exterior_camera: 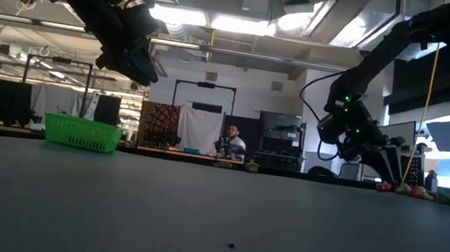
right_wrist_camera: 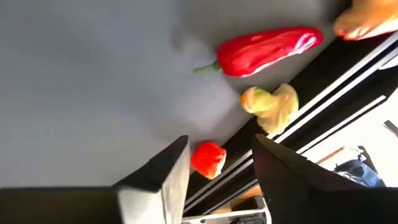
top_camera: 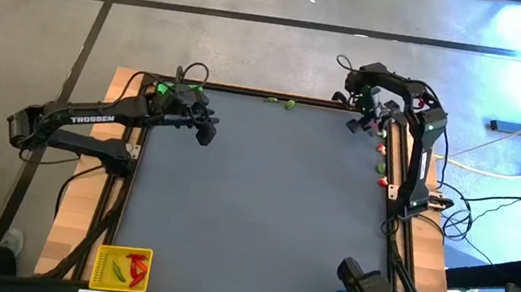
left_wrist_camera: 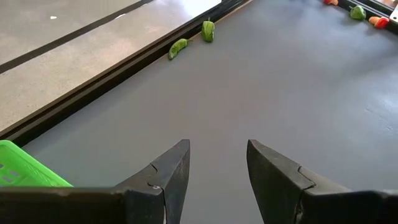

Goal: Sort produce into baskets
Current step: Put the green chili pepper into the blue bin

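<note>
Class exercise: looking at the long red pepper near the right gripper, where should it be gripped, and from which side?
Probably across the middle of the red pepper, from above: it lies flat and long on the mat, narrow enough for the open right gripper, while its thin green stem would likely slip.

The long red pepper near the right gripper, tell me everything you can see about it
The long red pepper is a glossy, plastic-looking toy, tapered, with a thin green stem at one end. It lies flat on the grey table close to the table's dark edge rail, beyond the right gripper, whose open fingers do not touch it. A pale yellow-green piece lies beside it, apart.
</note>
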